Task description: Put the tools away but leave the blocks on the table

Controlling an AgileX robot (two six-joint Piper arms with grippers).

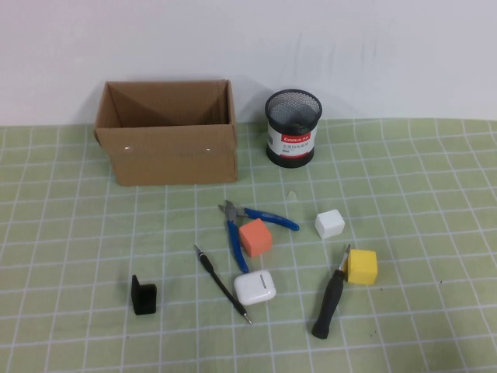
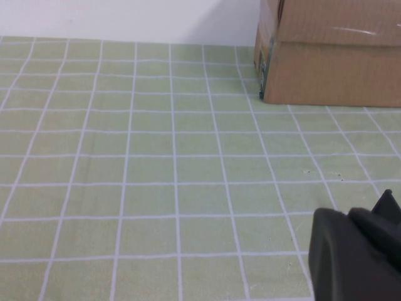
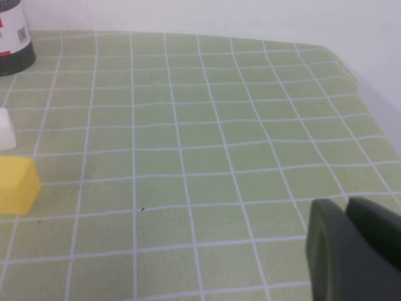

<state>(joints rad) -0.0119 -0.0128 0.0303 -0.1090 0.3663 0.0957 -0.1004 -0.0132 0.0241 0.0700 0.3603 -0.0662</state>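
Observation:
In the high view the blue-handled pliers (image 1: 272, 218) lie mid-table, touching the orange block (image 1: 255, 237). The thin black precision screwdriver (image 1: 223, 284) lies left of a white earbud case (image 1: 255, 287). The thick black-handled screwdriver (image 1: 329, 303) lies with its tip by the yellow block (image 1: 362, 266). The white block (image 1: 329, 224) sits apart. Neither arm shows in the high view. My left gripper (image 2: 351, 216) is shut and empty, held above the mat, well away from the box. My right gripper (image 3: 344, 207) is shut and empty, to the right of the yellow block (image 3: 17, 185).
An open cardboard box (image 1: 167, 159) stands at the back left and also shows in the left wrist view (image 2: 332, 63). A black mesh cup (image 1: 293, 128) stands right of it. A small black L-shaped bracket (image 1: 144, 296) sits front left. The mat's right edge (image 3: 369, 119) is near.

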